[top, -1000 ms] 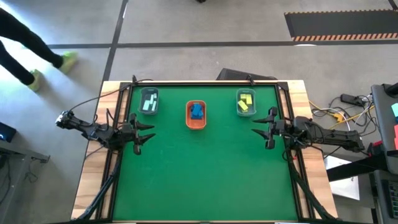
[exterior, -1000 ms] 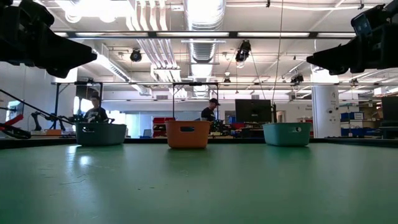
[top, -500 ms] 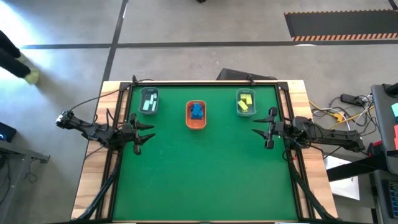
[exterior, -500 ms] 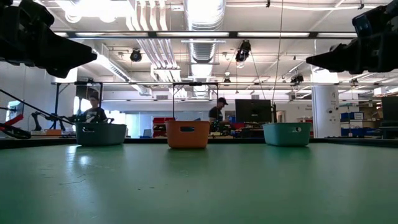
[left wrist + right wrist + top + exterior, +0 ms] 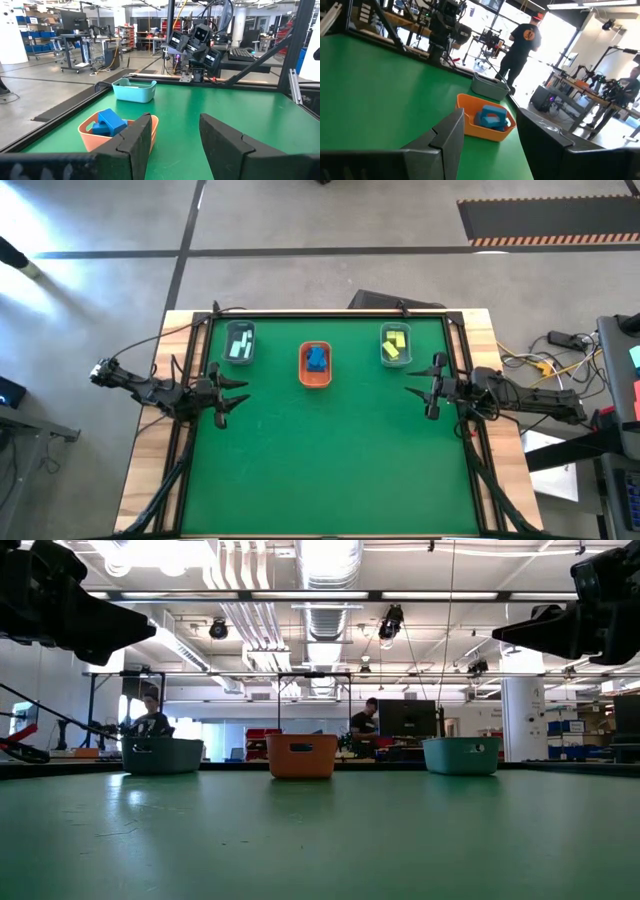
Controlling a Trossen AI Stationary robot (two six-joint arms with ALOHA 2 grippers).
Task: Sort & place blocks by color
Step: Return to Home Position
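**Condition.** The dark blue blocks (image 5: 317, 358) lie in the orange tray (image 5: 304, 372). The mint-green blocks (image 5: 240, 346) lie in the grey tray (image 5: 229, 338), on the orange tray's left-arm side. The yellow blocks (image 5: 395, 346) lie in the green tray (image 5: 383, 350), on its right-arm side. None shows on the bare table (image 5: 330, 470), so sorting appears complete.

**Grippers.** The left gripper (image 5: 230, 398) and right gripper (image 5: 420, 388) hang well apart from the orange tray, one on each side, raised above the table. Both have jaws part open and hold nothing.

**Procedure.** Draw each arm back, away from the orange tray. Hold height so that no finger clips a tray rim. Leave the jaws part open, and move both arms slowly and evenly.
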